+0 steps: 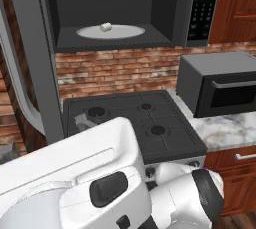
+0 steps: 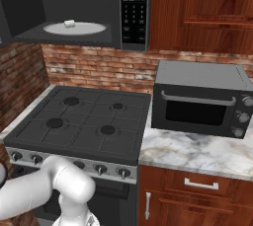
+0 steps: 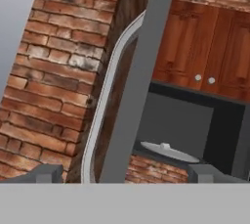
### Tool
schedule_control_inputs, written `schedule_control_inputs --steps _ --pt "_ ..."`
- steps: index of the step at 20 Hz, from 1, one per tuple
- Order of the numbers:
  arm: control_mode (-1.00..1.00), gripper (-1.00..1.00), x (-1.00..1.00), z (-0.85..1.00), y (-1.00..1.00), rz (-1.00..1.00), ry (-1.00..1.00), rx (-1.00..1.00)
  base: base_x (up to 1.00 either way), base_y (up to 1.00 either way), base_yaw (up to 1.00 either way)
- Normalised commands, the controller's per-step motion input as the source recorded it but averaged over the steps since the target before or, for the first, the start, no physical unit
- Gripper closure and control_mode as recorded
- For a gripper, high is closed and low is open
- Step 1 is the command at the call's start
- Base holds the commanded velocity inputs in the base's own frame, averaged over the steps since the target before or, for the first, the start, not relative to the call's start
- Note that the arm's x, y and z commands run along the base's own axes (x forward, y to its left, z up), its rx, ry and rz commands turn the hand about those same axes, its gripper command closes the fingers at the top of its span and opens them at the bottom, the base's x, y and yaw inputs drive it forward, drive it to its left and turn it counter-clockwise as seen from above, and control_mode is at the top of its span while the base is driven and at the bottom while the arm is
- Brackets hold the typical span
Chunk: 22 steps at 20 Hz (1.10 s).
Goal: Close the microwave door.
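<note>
1 risk: my claw (image 3: 124,174), fingers apart, slips past the microwave door (image 3: 132,96) edge and snags its handle (image 3: 105,100).

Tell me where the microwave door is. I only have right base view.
Observer: Left base view has the microwave door swung wide open, edge-on, left of the cavity.
Operator: Handle?
Observer: Its curved handle sits on the side facing away from the cavity.
Operator: Pincer?
Observer: In hand view the pincer is open, and its fingertips frame the door's edge. I can't tell whether they touch it.
</note>
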Motion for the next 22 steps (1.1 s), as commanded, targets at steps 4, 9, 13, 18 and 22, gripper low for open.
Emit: schedule_control_inputs --steps 4,9,13,18,22 --pt "-1.00 -1.00 0.62 0.00 0.13 -0.24 0.49 -0.04 0.00 0.00 0.00" --pt "-1.00 -1.00 0.18 0.00 0.20 -0.17 0.45 -0.01 0.00 0.00 0.00" --pt "-1.00 -1.00 0.18 0.00 0.17 -0.15 0.38 -0.01 0.00 0.00 0.00" --pt "-1.00 -1.00 0.44 0.00 0.04 -0.18 0.33 -0.02 0.00 0.00 0.00" --pt "-1.00 -1.00 0.62 -0.05 0.00 -0.23 0.26 0.00 0.00 0.00 0.00"
